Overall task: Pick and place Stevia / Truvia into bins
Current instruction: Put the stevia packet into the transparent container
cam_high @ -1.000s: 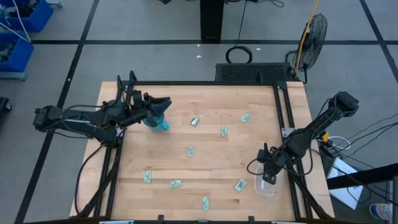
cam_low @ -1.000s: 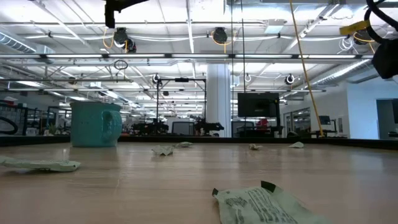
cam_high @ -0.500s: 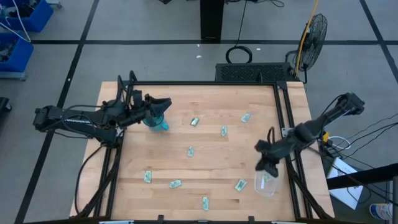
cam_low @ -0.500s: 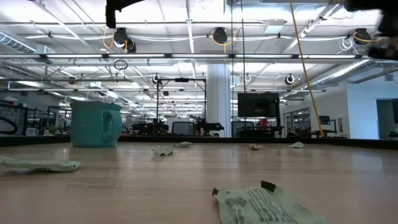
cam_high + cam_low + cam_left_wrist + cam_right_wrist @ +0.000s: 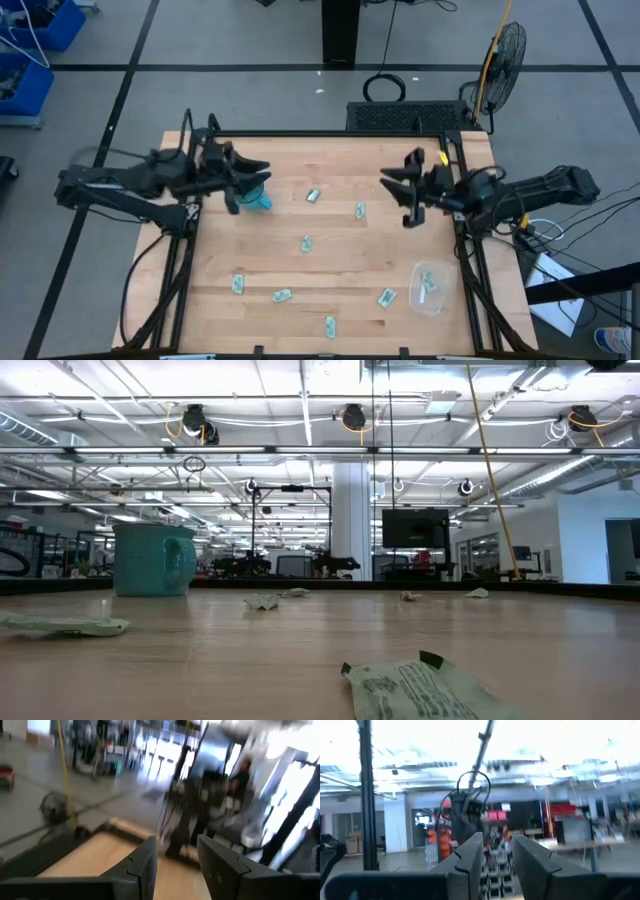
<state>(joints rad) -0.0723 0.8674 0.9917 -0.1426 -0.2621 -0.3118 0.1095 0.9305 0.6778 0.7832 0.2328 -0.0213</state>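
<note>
Both grippers, left (image 5: 243, 187) and right (image 5: 402, 192), hover with fingers apart over the tabletop (image 5: 330, 270) near opposite edges.

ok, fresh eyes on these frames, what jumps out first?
Probably the small pale green paper sachets scattered across the light wooden table, with the teal mug near its far left corner. The small clear plastic tub at the near right corner holds one sachet. Both dark grippers are open and empty: left gripper by the mug, right gripper at the far right.
</note>
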